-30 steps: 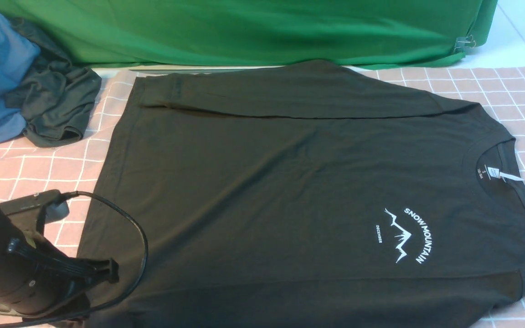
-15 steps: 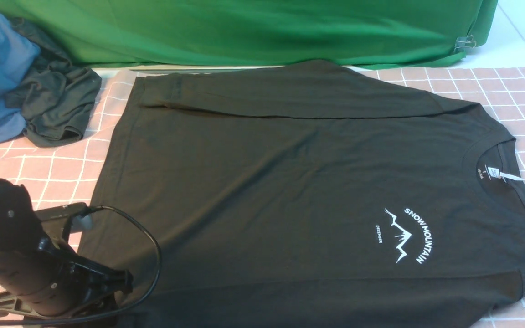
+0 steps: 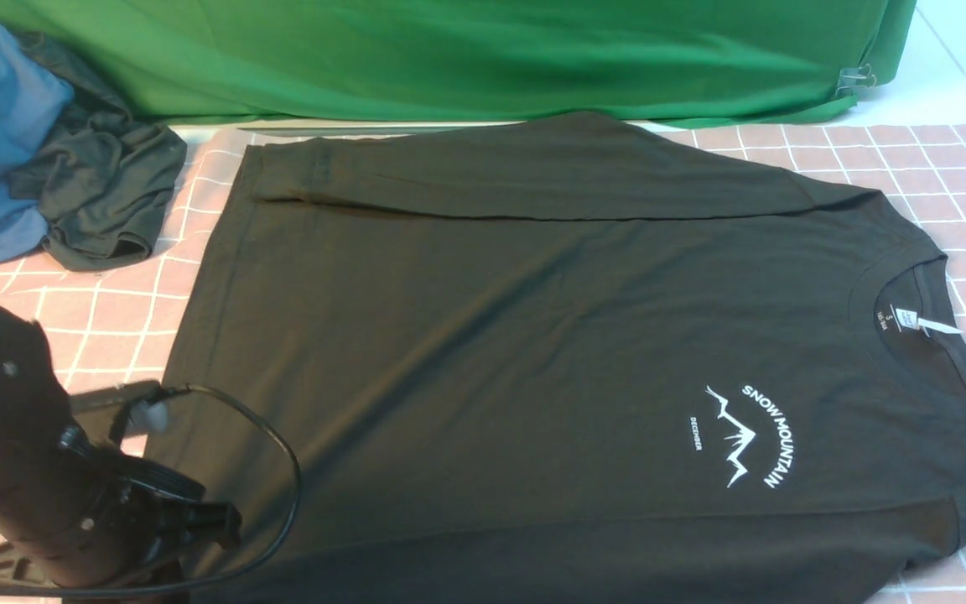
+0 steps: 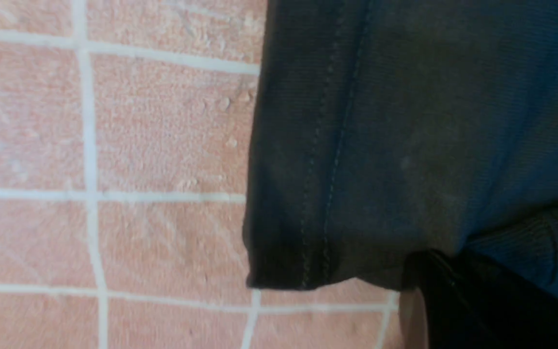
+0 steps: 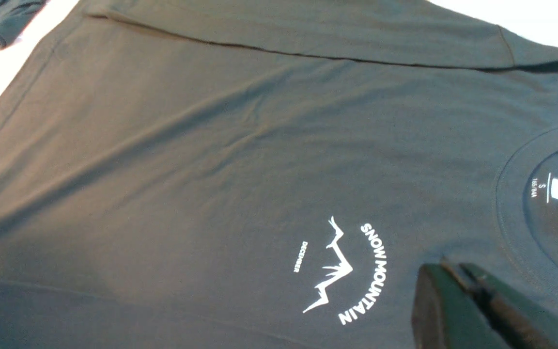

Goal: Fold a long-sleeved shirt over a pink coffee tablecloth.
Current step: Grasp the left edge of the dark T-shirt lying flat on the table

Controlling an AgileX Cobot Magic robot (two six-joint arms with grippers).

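Shirt point(image 3: 533, 335) lies flat, chest up, on the pink tablecloth point(image 3: 911, 159). Collar point(image 3: 911, 277) is at the robot's right, hem at its left. Far sleeve point(image 3: 533, 176) is already laid across the body, and the near sleeve looks folded in too.

Left arm point(image 3: 38, 495) is low at the near hem corner point(image 4: 279, 271). The left wrist view shows one of the left fingers point(image 4: 443, 295) just beside that corner and a ribbed cuff point(image 4: 540, 237). They are nearly shut, maybe pinching cloth. Right fingers point(image 5: 458, 300) are pressed together, holding nothing, and hang over the chest near the logo point(image 5: 342, 271).

Likely step: grab the hem end to fold it toward the collar.

- Catch both layers at the corner plus the cuff, or the sleeve slips out.
- Pinch the shirt only, since the tablecloth right under it could bunch up.
- Lift low and carry it straight toward the collar, keeping the hem edge square.
- The right side should take the far hem corner or pin the chest so the shirt doesn't skew.
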